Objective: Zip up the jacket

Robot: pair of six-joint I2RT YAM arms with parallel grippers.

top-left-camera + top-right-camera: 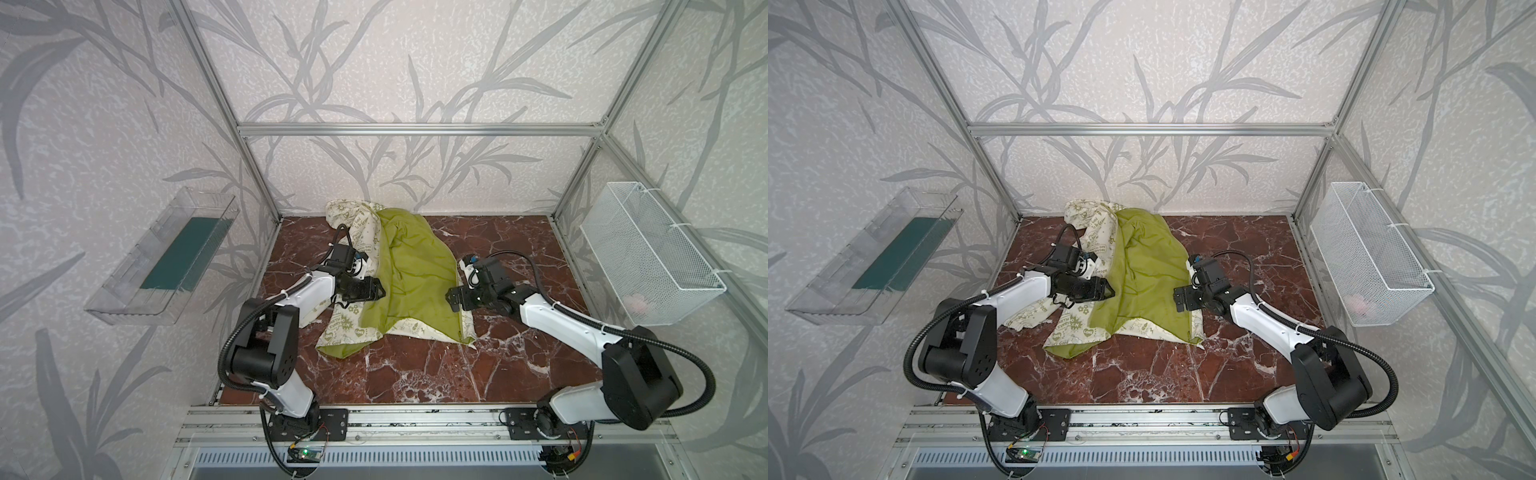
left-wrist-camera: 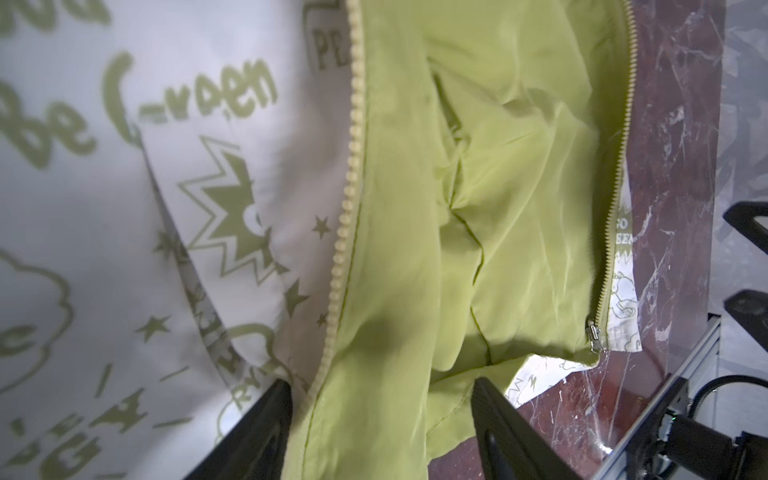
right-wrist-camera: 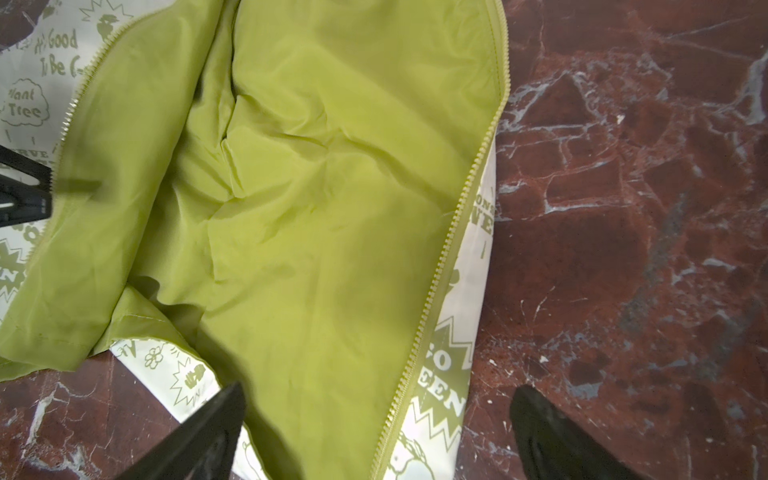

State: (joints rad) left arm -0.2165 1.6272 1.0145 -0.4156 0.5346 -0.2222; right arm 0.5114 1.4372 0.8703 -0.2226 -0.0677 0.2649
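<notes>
Jacket (image 1: pixel 409 266) lies open, lining up, mid worktop (image 1: pixel 415 374); zip (image 3: pixel 451 245) undone, slider (image 2: pixel 595 337) at hem, nothing joined yet. L gripper (image 1: pixel 380 293) spread astride one zip edge, R gripper (image 1: pixel 451 301) spread wide over other.

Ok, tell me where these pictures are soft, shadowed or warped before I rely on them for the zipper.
Left wrist view: the printed side of the jacket is close and soft, the zipper slider reads clear. Right wrist view: the zipper teeth are crisp, a dark shadow crosses the lining. Both top views: even light, no glare, the jacket small.
</notes>
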